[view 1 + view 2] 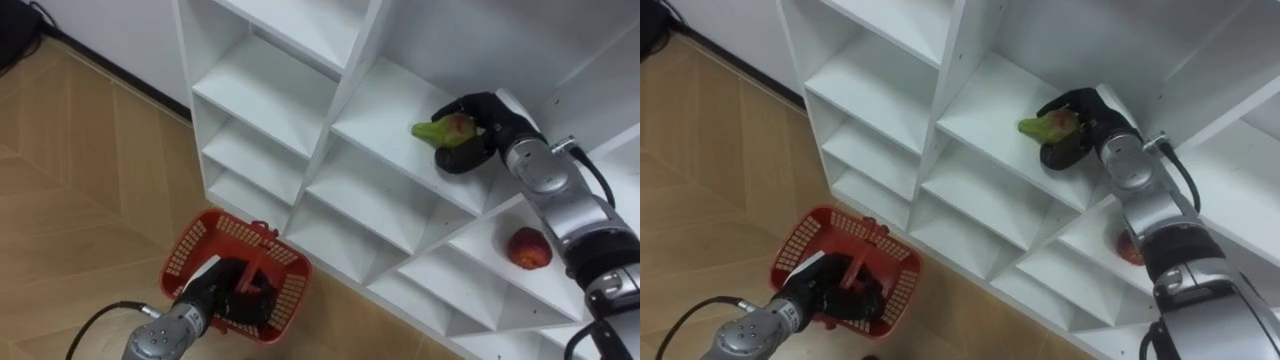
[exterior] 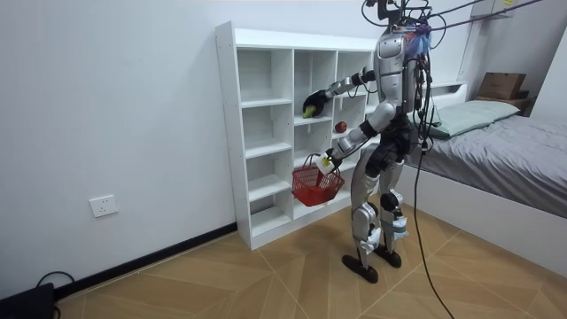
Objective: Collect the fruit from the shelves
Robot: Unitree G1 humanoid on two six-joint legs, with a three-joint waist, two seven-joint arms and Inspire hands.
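Shelving fills the upper part of the eye views: a white closet of open square compartments (image 1: 270,90), standing against a white wall on a wooden plank floor (image 1: 70,200). The robot stands upright just in front of it, facing the shelves, with a grey-covered bed (image 2: 505,133) behind it on the room view's right.

The right hand (image 1: 490,125) reaches into an upper compartment, its arm stretched up and forward. Its dark fingers are curled round a small green fruit with a reddish blush (image 1: 445,129), whose green end pokes out toward the left. The fruit is low over the shelf board; whether it touches the board cannot be told.

One compartment lower and to the right, a round red fruit (image 1: 529,248) lies on its own shelf, apart from the hand and partly behind the right forearm.

The left hand (image 1: 235,300) hangs low beside the closet's bottom shelves. Its fingers are wrapped round the upright handle of a red plastic mesh basket (image 1: 200,240), which hangs clear of the floor, close to the closet's front edge. In the room view the basket hangs at about the robot's thigh height.
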